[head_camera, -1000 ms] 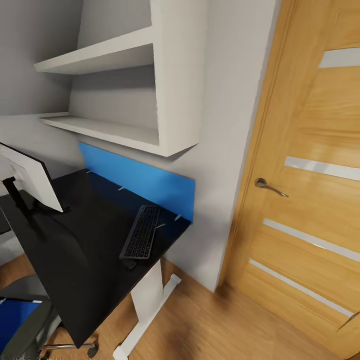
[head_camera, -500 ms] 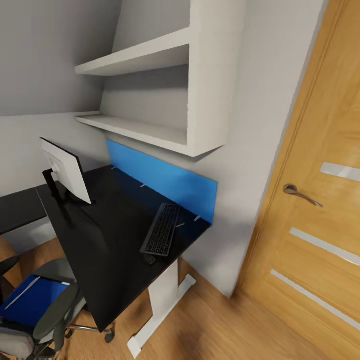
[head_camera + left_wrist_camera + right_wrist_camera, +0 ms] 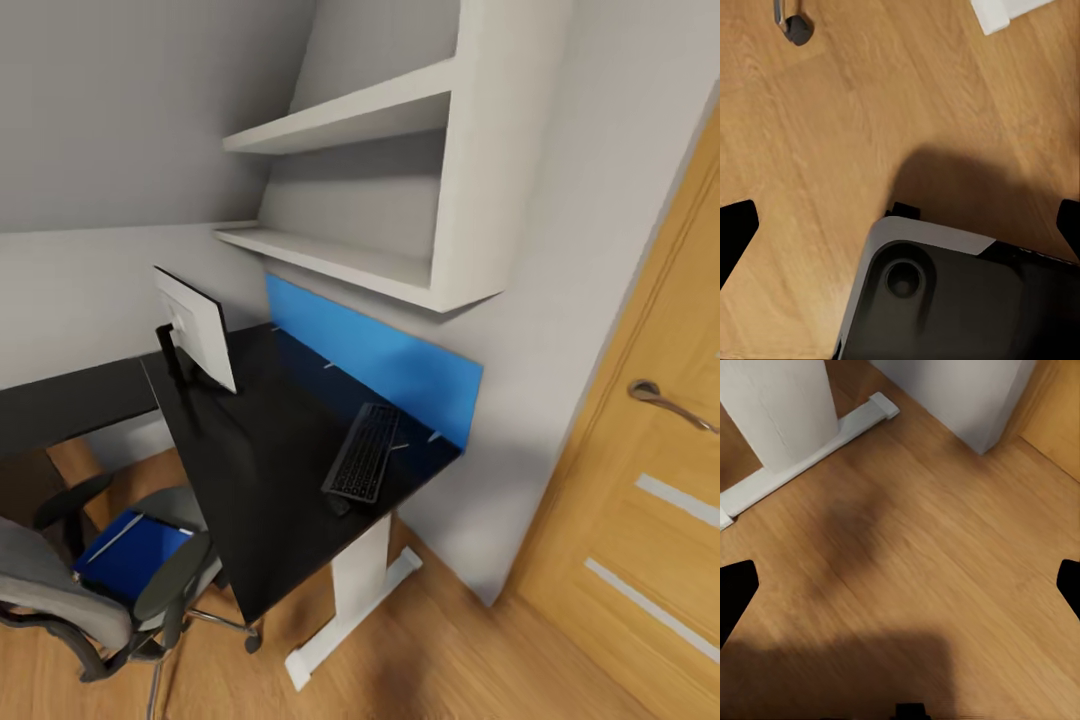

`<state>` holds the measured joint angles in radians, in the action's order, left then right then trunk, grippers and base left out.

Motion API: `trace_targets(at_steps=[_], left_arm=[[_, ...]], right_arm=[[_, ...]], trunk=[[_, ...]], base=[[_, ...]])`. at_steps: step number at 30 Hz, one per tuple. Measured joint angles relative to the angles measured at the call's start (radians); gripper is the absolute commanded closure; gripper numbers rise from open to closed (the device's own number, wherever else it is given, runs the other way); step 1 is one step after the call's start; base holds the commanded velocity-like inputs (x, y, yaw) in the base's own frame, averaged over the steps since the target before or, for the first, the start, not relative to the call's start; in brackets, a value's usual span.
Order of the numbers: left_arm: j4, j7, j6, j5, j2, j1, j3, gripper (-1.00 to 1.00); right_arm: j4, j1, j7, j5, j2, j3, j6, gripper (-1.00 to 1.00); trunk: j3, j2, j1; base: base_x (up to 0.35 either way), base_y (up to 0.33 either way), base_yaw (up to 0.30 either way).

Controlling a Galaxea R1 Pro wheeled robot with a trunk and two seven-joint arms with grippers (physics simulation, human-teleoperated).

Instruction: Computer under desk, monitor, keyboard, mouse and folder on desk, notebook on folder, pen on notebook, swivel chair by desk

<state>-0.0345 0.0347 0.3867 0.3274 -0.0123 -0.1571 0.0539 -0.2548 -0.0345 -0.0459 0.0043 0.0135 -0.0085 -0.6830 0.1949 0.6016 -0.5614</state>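
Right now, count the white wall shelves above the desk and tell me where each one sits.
2. The upper shelf juts from the wall high above the desk; the lower shelf runs just above the blue back panel. More may lie above the frame.

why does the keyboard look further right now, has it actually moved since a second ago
No. The keyboard lies at the same spot near the desk's end, beside the blue back panel; the camera turned.

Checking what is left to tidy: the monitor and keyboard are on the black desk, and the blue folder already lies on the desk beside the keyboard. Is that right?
Not quite. The monitor and keyboard are on the black desk, but the blue folder lies on the seat of the swivel chair, not on the desk. The head view shows it.
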Motion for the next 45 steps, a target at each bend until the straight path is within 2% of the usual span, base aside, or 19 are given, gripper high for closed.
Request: trace_targets(at_steps=[10, 22, 24, 28, 33, 37, 45], left_arm=[[0.000, 0.000, 0.000, 0.002, -0.002, 0.000, -0.001, -1.00], [0.000, 0.003, 0.000, 0.008, -0.007, 0.000, -0.007, -1.00], [-0.001, 0.004, 0.000, 0.021, -0.009, 0.000, -0.008, -1.00], [-0.002, 0.002, 0.000, 0.092, -0.013, 0.000, -0.008, -1.00], [-0.003, 0.002, 0.000, 0.134, -0.014, 0.000, -0.007, -1.00], [-0.003, 0.001, 0.000, 0.144, -0.014, 0.000, -0.007, -1.00], [-0.003, 0.000, 0.000, 0.141, -0.013, 0.000, -0.003, -1.00]], right_arm=[[0.000, 0.000, 0.001, 0.001, 0.000, 0.002, 0.000, -1.00], [0.000, 0.000, 0.002, 0.001, 0.000, 0.001, 0.000, -1.00], [0.000, 0.000, 0.002, 0.001, 0.000, 0.001, 0.000, -1.00], [0.000, 0.000, 0.002, 0.001, 0.000, 0.001, 0.000, -1.00], [0.000, 0.000, 0.002, 0.001, 0.000, 0.001, 0.000, -1.00], [0.005, 0.000, 0.002, 0.001, 0.000, 0.002, 0.000, -1.00], [0.011, 0.000, 0.002, 0.001, 0.000, 0.002, 0.000, -1.00]], trunk=[[0.000, 0.000, 0.000], [0.000, 0.000, 0.001], [0.000, 0.000, 0.001], [0.000, 0.000, 0.001], [0.000, 0.000, 0.001], [0.000, 0.000, 0.001], [0.000, 0.000, 0.001]], base=[[-0.313, 0.000, 0.180], [-0.047, 0.000, 0.186], [-0.002, 0.000, 0.271], [-0.001, 0.000, 0.275], [0.000, 0.000, 0.277], [0.000, 0.000, 0.277], [0.000, 0.000, 0.277]])
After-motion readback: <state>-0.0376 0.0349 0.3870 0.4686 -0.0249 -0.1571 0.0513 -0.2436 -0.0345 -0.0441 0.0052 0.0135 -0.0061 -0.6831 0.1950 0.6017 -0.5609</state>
